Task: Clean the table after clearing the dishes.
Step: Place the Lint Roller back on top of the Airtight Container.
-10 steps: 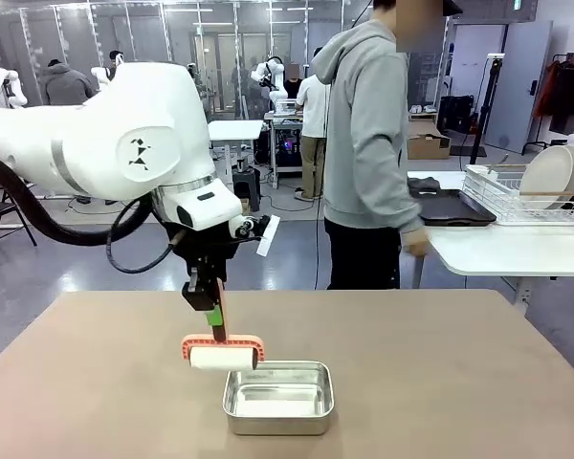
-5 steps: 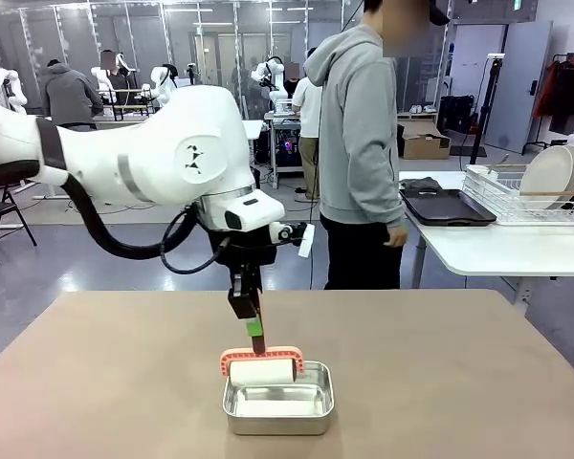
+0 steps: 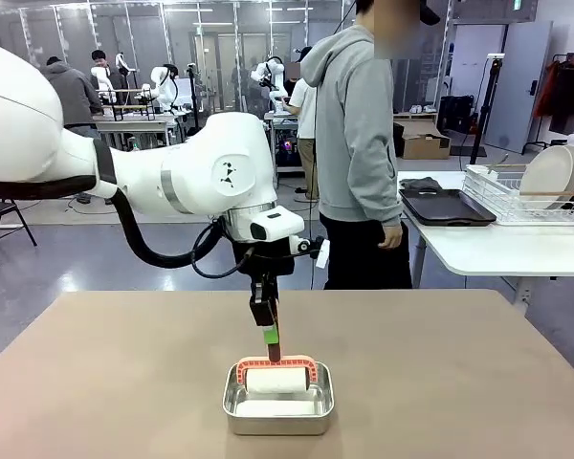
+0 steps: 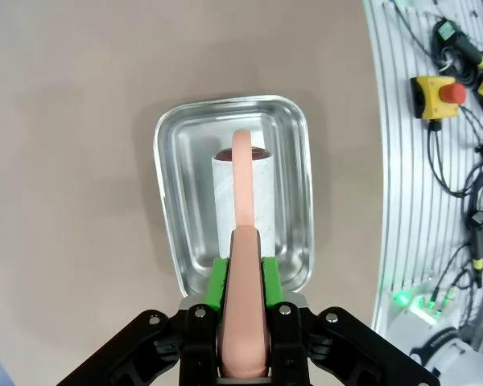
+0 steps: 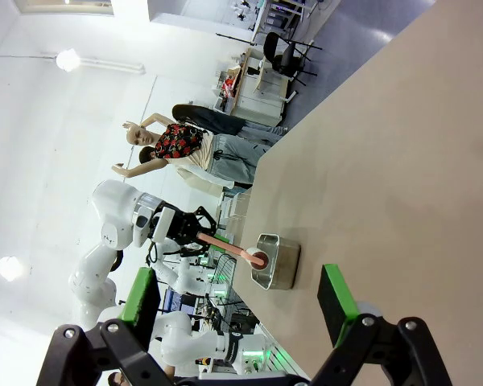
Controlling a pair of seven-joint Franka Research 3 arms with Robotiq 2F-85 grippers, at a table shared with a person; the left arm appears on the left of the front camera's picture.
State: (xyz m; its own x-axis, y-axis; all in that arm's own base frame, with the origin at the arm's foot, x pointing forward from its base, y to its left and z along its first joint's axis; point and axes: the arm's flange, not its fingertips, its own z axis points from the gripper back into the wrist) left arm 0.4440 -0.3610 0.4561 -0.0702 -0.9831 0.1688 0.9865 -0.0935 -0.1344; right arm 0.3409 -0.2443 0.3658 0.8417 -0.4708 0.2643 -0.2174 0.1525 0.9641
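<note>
Over the shiny rectangular steel pan [image 3: 278, 400], left hand [image 3: 270, 342] clamps a pink-handled roller [image 3: 276, 378].

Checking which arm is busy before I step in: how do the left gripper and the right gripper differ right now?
The left gripper is shut on the roller's pink handle, its white roll over the steel pan; the right gripper stands open and holds nothing. The left hangs over the pan at mid-table; the right sits back, the pan well beyond its fingers. Both have black bodies with green pads.
</note>
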